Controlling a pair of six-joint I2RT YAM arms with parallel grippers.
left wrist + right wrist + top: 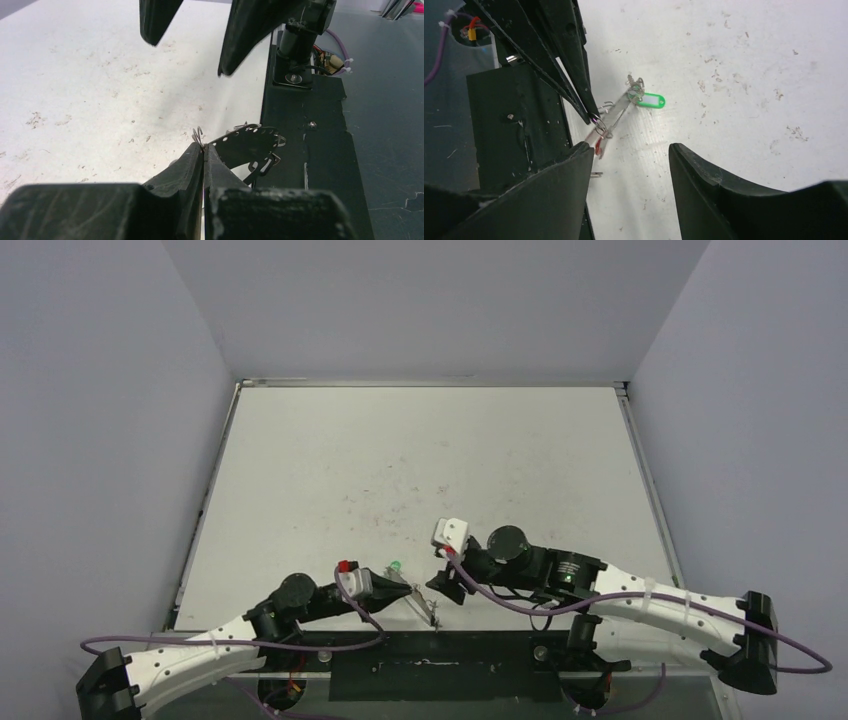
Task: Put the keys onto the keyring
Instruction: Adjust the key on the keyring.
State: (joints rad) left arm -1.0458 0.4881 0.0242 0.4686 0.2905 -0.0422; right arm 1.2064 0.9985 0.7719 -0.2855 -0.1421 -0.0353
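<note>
Grey metal keyring [250, 142] is pinched near its middle by the left tool [203, 149]. Its fingers are pressed tight together on the band, so the loop juts out past the tips. It sits at roughly 6 o'clock of the tabletop [420, 460], right over the near edge, and seems slightly raised. Held like this, I judge, the ring is steadied and a free end is offered to the other arm.

The right tool [629, 148] hangs at about 3 o'clock from the ring. Its jaws stand apart at a middling width with nothing between them, and they point toward the ring, a stance that would suit reaching in for a key.

The green tag [651, 101] is at the ring's far end, at about 12 o'clock from the left tool's tips in the overhead view. Whether its key is threaded onto the ring cannot be told. A sliver of red [597, 146] shows just below the clamped middle. It is probably the other key's tag, but the key itself is hidden.

A black mounting plate [310, 150] lies beneath and beside the ring at 6 o'clock. A purple cable [500, 602] loops near the right arm. The ring's small dangling clips could snag the plate's edge. The left fingers cover the clamped middle, so both ends look open to approach.
</note>
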